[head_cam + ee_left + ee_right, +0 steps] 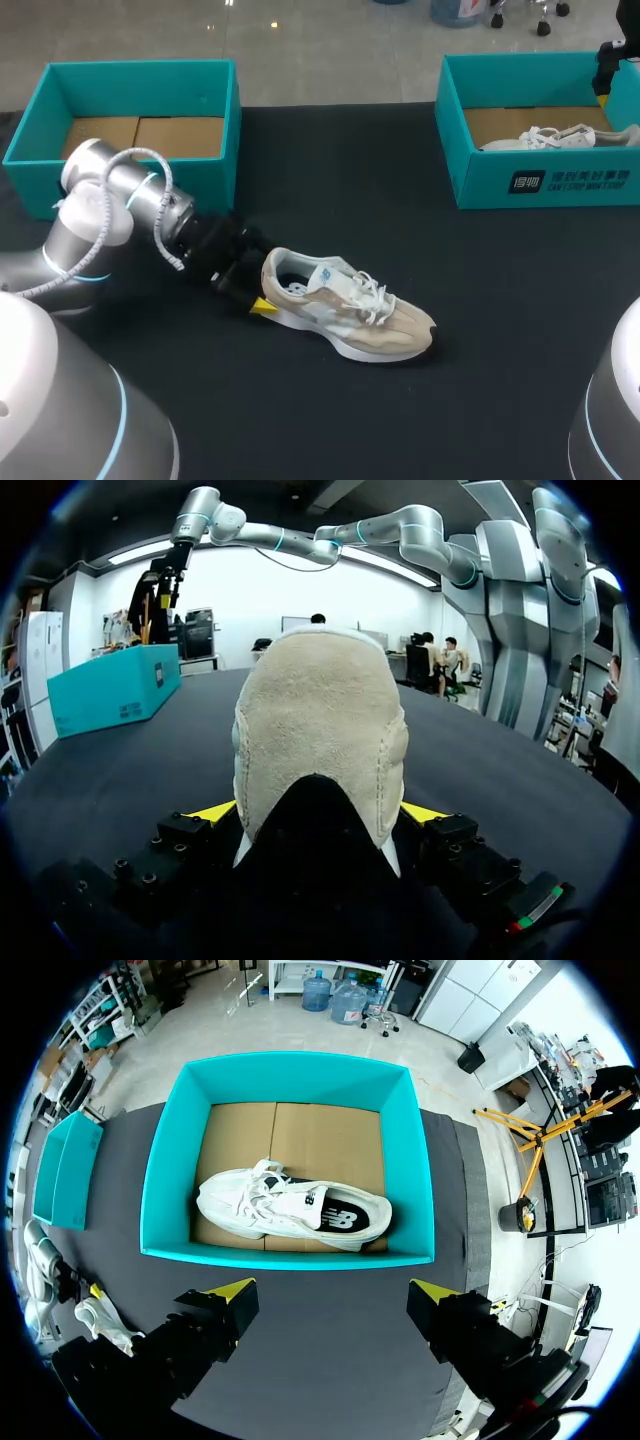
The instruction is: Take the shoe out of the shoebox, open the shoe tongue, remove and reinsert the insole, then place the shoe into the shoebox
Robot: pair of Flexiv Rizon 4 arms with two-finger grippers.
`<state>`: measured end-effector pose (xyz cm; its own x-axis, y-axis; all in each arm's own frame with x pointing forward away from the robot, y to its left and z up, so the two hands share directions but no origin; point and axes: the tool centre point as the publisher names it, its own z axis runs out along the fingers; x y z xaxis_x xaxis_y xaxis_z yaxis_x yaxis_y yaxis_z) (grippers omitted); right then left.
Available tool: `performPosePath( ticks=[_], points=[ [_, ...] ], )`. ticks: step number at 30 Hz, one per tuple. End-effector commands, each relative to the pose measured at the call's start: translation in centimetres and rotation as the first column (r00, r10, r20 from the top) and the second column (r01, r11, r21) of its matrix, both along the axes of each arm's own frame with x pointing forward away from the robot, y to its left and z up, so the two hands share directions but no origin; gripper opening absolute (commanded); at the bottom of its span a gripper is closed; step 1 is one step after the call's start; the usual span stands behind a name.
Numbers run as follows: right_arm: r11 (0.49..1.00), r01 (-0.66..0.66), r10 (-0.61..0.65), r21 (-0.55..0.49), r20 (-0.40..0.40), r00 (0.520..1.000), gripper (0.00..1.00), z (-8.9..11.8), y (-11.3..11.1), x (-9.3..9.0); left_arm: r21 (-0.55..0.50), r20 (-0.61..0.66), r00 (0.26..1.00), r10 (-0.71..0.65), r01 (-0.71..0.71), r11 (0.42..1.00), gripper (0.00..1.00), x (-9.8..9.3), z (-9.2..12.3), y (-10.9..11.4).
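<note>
Far-left corner of the black bench: an open teal cardboard shoebox. Just in front of it, the left pincer is clenched on the heel of the beige-and-white suede sneaker, which stands on its sole mid-bench, toe pointing right. Far-right corner: a 2nd teal shoebox holds a white sneaker, and the right pincer hangs above it, released.

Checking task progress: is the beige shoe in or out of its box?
Out. The beige shoe stands upright on the black table, beside the left box, not inside it.
</note>
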<state>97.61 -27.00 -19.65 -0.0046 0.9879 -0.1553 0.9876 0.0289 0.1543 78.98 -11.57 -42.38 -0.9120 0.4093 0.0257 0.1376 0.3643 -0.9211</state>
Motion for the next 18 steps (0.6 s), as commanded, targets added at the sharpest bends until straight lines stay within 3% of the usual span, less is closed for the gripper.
performPosePath(
  ticks=[1, 3, 4, 6, 7, 8, 18],
  points=[
    [1.000, 0.001, -0.001, 0.000, 0.002, 1.000, 1.00, 0.01, 0.00, -0.11, 0.003, 0.006, 1.000, 0.007, -0.007, 1.000, 1.00, -0.35, 0.12, -0.28],
    [1.000, 0.001, -0.001, 0.000, 0.002, 1.000, 1.00, 0.01, 0.00, -0.11, 0.003, 0.005, 1.000, 0.009, -0.009, 1.000, 0.61, -0.38, 0.13, -0.28],
    [1.000, 0.001, -0.001, 0.000, 0.002, 1.000, 1.00, 0.01, 0.00, -0.11, 0.003, 0.004, 1.000, 0.009, -0.009, 1.000, 0.48, -0.41, 0.11, -0.26],
    [1.000, 0.001, -0.001, 0.000, 0.002, 1.000, 1.00, 0.01, 0.00, -0.11, 0.003, 0.001, 1.000, 0.010, -0.010, 1.000, 0.36, -0.49, 0.07, -0.23],
    [1.000, 0.001, -0.001, 0.000, 0.002, 1.000, 1.00, 0.01, 0.00, -0.11, 0.003, 0.000, 1.000, 0.010, -0.010, 1.000, 0.10, -0.56, 0.09, -0.20],
    [1.000, 0.001, -0.001, 0.000, 0.002, 1.000, 1.00, 0.01, 0.00, -0.11, 0.002, -0.001, 1.000, 0.011, -0.011, 1.000, 0.00, -0.61, 0.12, -0.16],
    [1.000, 0.001, -0.001, 0.000, 0.002, 1.000, 1.00, 0.01, 0.00, -0.11, -0.059, -0.025, 0.992, 0.122, -0.123, 0.991, 0.00, -1.15, 0.70, 0.66]
  ],
)
